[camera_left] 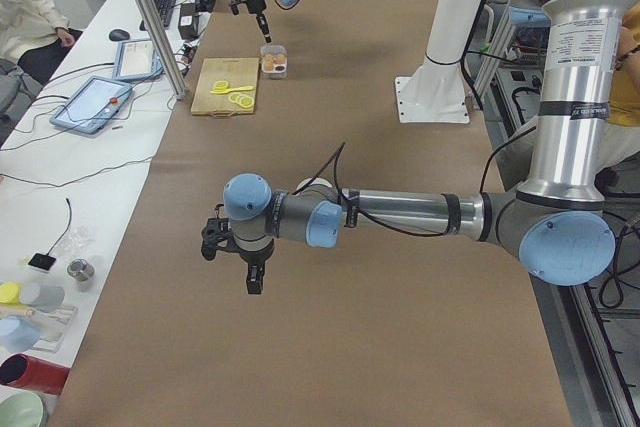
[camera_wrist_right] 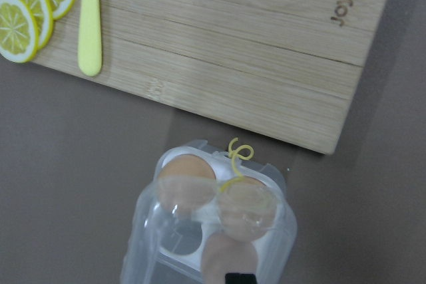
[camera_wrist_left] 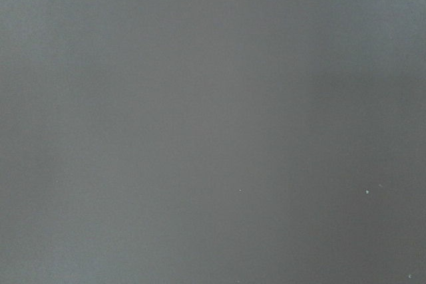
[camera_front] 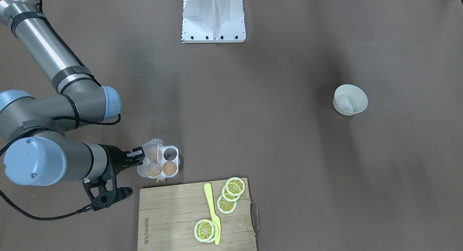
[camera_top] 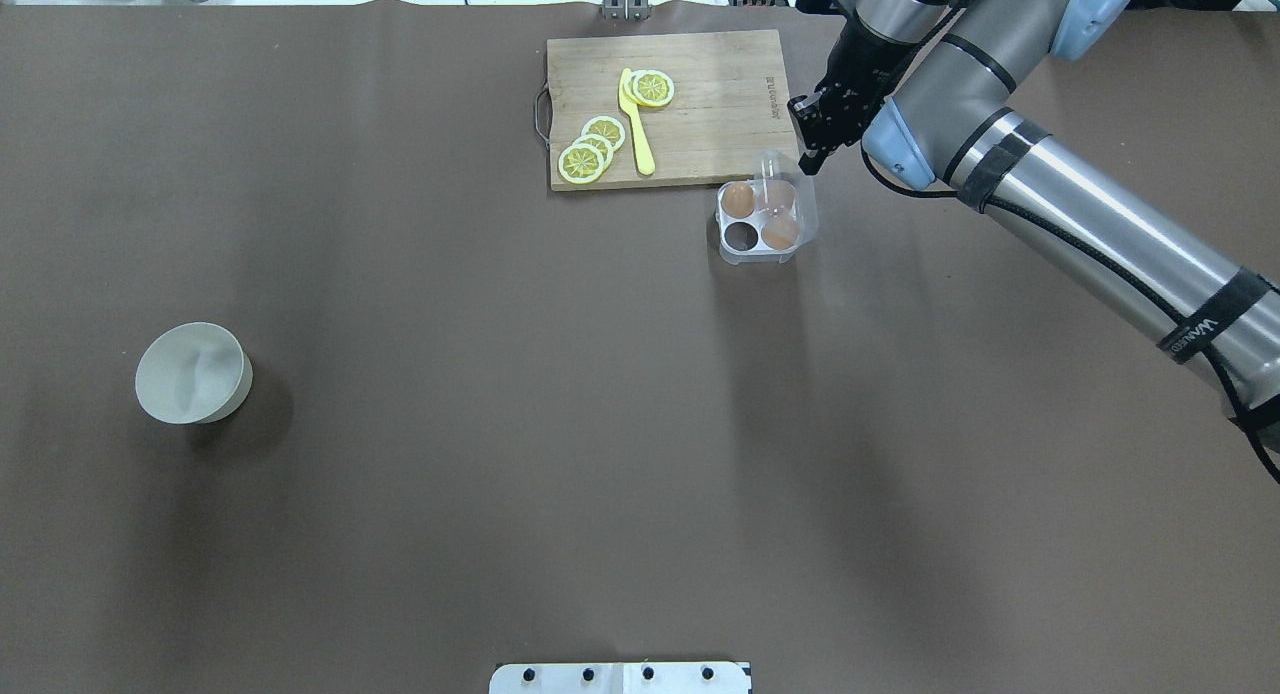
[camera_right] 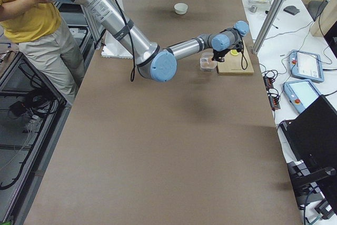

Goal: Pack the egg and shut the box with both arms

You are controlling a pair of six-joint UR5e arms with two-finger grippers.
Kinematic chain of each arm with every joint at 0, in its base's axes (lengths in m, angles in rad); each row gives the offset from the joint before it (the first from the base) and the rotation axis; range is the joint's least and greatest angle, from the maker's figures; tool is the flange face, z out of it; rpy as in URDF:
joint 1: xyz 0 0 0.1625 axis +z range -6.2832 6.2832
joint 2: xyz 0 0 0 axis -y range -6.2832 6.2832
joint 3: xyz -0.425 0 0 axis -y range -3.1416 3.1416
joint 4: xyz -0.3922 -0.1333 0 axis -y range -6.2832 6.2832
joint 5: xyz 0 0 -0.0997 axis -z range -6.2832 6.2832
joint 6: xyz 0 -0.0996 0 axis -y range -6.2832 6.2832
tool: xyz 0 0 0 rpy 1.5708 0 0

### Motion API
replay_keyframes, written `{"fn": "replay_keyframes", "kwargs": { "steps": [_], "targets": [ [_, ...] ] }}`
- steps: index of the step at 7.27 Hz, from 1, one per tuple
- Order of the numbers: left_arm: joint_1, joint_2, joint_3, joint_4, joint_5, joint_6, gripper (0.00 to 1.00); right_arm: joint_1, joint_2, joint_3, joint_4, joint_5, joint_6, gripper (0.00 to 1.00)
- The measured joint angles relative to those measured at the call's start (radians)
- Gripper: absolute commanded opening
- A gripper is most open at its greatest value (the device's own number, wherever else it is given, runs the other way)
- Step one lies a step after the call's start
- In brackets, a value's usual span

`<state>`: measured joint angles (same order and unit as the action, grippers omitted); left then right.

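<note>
The clear box (camera_front: 174,173) stands just behind the cutting board; it also shows in the overhead view (camera_top: 735,254). Three brown eggs sit in its cells, one of them (camera_front: 169,167) uncovered, and one cell (camera_front: 169,154) is empty. The hinged lid (camera_front: 148,149) is half raised and leans over two eggs (camera_wrist_right: 186,181). My right gripper (camera_front: 138,154) looks shut, its tip at the lid's free edge; one fingertip (camera_wrist_right: 241,277) shows in the right wrist view. My left gripper (camera_left: 252,269) hovers over bare table far from the box; I cannot tell whether it is open.
A wooden cutting board (camera_front: 170,215) with lemon slices (camera_front: 234,186) and a yellow knife (camera_front: 211,207) lies next to the box. A white bowl (camera_front: 349,100) stands far off on the other side. The white base (camera_front: 213,17) is at the back.
</note>
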<state>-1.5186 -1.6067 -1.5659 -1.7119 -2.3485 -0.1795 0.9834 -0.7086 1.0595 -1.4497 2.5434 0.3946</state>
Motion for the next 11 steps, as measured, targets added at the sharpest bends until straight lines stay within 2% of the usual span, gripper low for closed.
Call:
{"fn": "replay_keyframes", "kwargs": {
  "steps": [1, 2, 3, 5, 7, 11],
  "targets": [
    [0.000, 0.000, -0.001, 0.000, 0.000, 0.000, 0.97, -0.003, 0.020, -0.009, 0.000, 0.000, 0.006, 0.00],
    [0.000, 0.001, -0.004, 0.000, 0.000, 0.000, 0.97, -0.001, 0.033, -0.013, -0.001, -0.001, 0.010, 0.14],
    [0.000, 0.001, -0.006, 0.000, 0.000, -0.001, 0.97, 0.006, 0.039, -0.014, -0.001, -0.003, 0.012, 0.97],
    [-0.001, 0.001, -0.009, 0.000, 0.000, 0.000, 0.97, 0.047, 0.033, -0.012, -0.009, -0.006, 0.012, 0.99],
    [-0.003, 0.001, -0.009, -0.002, 0.000, 0.001, 0.97, 0.099, -0.022, 0.010, -0.014, -0.017, 0.005, 0.99],
    [-0.006, 0.002, -0.013, -0.003, 0.000, 0.002, 0.97, 0.219, -0.220, 0.164, -0.028, -0.068, -0.018, 1.00]
  ]
}}
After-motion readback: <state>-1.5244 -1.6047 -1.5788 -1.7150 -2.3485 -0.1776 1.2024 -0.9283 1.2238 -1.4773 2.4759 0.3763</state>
